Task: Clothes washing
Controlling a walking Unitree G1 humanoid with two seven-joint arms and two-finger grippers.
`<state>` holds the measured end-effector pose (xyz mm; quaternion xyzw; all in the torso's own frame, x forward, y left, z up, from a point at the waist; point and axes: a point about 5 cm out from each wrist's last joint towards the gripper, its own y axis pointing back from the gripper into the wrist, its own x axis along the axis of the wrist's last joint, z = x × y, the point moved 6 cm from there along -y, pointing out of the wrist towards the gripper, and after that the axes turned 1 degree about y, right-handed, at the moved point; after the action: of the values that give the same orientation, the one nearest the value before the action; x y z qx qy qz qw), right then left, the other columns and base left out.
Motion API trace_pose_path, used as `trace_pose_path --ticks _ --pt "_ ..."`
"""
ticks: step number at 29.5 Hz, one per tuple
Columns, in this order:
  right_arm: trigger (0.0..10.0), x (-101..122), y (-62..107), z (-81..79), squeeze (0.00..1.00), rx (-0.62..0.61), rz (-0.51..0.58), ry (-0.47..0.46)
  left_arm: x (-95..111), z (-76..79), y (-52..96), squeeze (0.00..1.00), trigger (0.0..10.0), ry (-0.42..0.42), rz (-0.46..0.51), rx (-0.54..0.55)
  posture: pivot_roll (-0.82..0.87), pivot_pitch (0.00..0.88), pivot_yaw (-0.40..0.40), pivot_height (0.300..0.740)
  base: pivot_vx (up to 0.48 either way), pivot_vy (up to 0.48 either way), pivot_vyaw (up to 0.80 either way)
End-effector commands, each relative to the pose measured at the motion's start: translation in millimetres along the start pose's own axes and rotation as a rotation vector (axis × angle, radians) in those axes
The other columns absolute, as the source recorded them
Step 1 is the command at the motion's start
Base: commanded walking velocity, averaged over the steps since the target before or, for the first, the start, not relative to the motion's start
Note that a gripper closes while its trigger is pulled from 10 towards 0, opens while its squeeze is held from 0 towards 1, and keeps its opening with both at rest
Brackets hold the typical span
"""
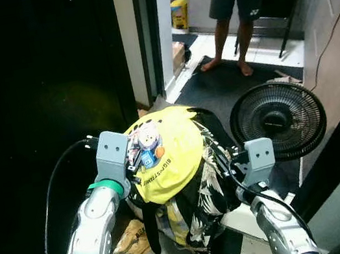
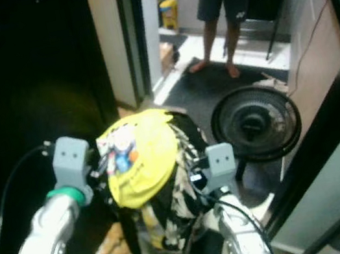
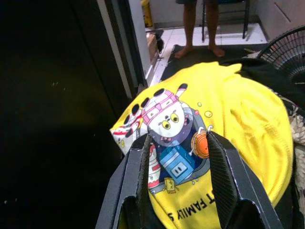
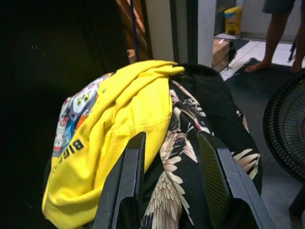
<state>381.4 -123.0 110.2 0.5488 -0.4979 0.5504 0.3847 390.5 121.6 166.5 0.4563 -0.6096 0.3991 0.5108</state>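
1. Head views: the bundle [image 1: 179, 178] sits between both arms, yellow shirt [image 1: 171, 150] on top; fan [image 1: 278, 118] far right.
2. Left wrist: left gripper [image 3: 177, 157] spread wide, facing the shirt print.
3. Right wrist: right gripper [image 4: 171, 162] parted against the floral cloth [image 4: 190, 157]. Soft, light, floppy; squeeze both sides low.

A heap of clothes [image 1: 179, 178] fills the centre between both arms. A fan [image 1: 278, 118] stands close at centre right, narrowing the dark mat [image 1: 216, 89] beyond. In the upper frame the doorway is open, but a person [image 1: 237, 3] stands on the mat there.
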Motion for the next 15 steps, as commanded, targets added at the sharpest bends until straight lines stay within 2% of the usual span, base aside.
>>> trace_pose_path --ticks 1,12,15 --pt "10.0 -5.0 3.5 2.9 0.0 -0.013 -0.012 -0.015 -5.5 4.5 -0.5 0.0 10.0 -0.001 -0.017 -0.012 -0.01 0.065 0.03 0.74 0.454 0.0 -0.79" --pt "10.0 -3.8 3.0 6.3 0.0 -0.025 -0.009 -0.017 -5.4 5.4 -1.4 0.0 10.0 0.0 -0.012 -0.017 -0.01 0.065 0.031 0.74 0.454 0.0 -0.79" --pt "10.0 -3.0 2.4 6.8 0.0 -0.028 -0.006 -0.015 -5.5 5.0 -1.7 0.0 10.0 -0.004 -0.013 -0.016 0.0 0.064 0.03 0.74 0.451 0.0 0.0"
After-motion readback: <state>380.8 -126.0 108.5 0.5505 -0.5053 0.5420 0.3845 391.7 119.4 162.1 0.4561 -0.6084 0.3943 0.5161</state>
